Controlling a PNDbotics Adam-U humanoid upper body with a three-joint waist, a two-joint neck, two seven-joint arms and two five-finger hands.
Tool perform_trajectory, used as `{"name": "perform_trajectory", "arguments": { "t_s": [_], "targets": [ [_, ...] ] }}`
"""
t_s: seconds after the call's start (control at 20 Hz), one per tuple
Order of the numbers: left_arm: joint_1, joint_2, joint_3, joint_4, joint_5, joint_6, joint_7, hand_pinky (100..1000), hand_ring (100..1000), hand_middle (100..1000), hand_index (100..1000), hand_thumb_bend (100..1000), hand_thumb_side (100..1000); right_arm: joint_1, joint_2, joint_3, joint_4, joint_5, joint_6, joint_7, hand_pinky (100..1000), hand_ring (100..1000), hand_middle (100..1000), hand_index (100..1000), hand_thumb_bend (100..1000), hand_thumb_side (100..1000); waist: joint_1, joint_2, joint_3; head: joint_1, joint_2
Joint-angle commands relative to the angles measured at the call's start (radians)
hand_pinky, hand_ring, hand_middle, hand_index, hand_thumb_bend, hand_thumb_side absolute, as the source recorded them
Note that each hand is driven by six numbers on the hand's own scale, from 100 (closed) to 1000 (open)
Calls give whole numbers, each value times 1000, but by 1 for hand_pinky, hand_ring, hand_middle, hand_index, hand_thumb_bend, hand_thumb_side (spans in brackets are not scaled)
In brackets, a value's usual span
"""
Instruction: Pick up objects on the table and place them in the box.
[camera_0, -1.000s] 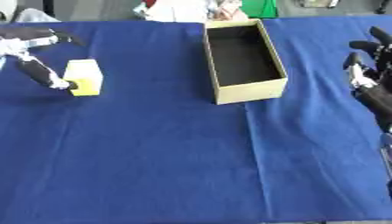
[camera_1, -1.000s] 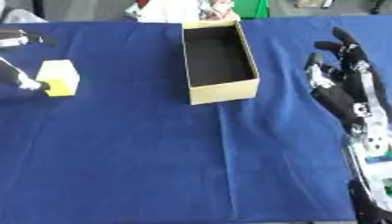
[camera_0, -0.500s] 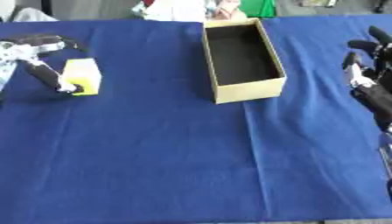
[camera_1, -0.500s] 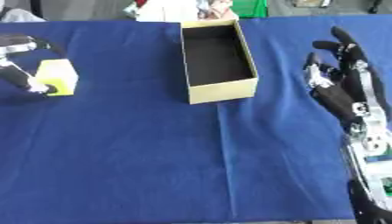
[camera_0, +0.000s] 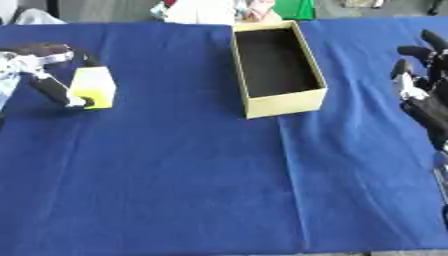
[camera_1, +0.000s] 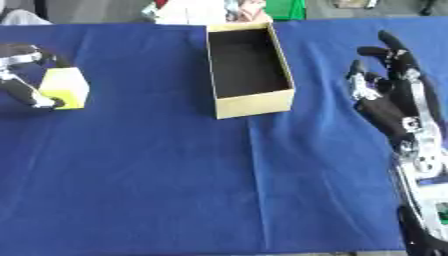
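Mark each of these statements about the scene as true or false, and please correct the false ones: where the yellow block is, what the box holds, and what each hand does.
1. The yellow block is inside the box. False: it stands on the blue cloth, well to the left of the box.
2. The box is empty. True: only its dark floor shows.
3. The left hand has its fingers curled round the yellow block. True: a finger lies over the block's top and the thumb is at its lower side.
4. The right hand holds a second block. False: it is open at the right edge, fingers up, holding nothing.
5. The box lies on its side. False: it stands upright with its opening upward.
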Motion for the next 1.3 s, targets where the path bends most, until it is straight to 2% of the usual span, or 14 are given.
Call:
{"name": "perform_trajectory", "arguments": {
  "t_s": [0.05, 0.1, 0.2, 0.35, 0.4, 0.7, 1.0, 1.3],
  "targets": [
    [-15, 17, 13, -16, -8, 4, 23, 853, 1000, 635, 810, 370, 228, -11, -11, -4, -9, 3, -2, 1, 774, 1000, 763, 972, 100, 268, -1, -16, 0, -2, 5],
    [-14, 18, 14, -20, -8, 5, 31, 839, 992, 584, 781, 333, 226, -11, -10, -5, -9, 3, -2, 1, 774, 1000, 763, 972, 100, 268, 0, -16, 0, -2, 5],
    [-13, 21, 16, -34, -1, 7, 50, 827, 976, 537, 763, 277, 223, -10, -11, -5, -8, 3, -1, 1, 774, 1000, 763, 972, 100, 268, 0, -16, -1, -2, 4],
    [-9, 26, 13, -56, 21, 11, 64, 827, 976, 535, 762, 274, 223, -10, -11, -5, -8, 3, -2, 1, 774, 1000, 763, 972, 100, 268, 1, -16, -1, -2, 4],
    [-11, 27, 12, -62, 27, 12, 65, 820, 972, 525, 759, 235, 219, -10, -11, -5, -8, 2, -2, 1, 774, 1000, 763, 970, 100, 269, 1, -16, -1, -2, 4],
    [-67, 10, -18, -155, 76, 4, 84, 818, 958, 519, 760, 218, 218, -10, -11, 1, -7, 2, -2, 7, 774, 1000, 763, 970, 100, 267, 5, -22, -4, 1, 4],
    [-135, -84, -32, -149, 55, 4, 105, 811, 951, 513, 762, 193, 213, -16, -6, 16, -6, -3, -1, 20, 774, 1000, 763, 970, 100, 269, 4, -25, -28, 12, 2],
    [-190, -185, -30, -121, 6, 8, 177, 806, 939, 507, 763, 177, 206, -32, 1, 45, -6, -11, 0, 50, 774, 1000, 763, 971, 100, 264, 6, -23, -66, 34, -4]
  ]
}}
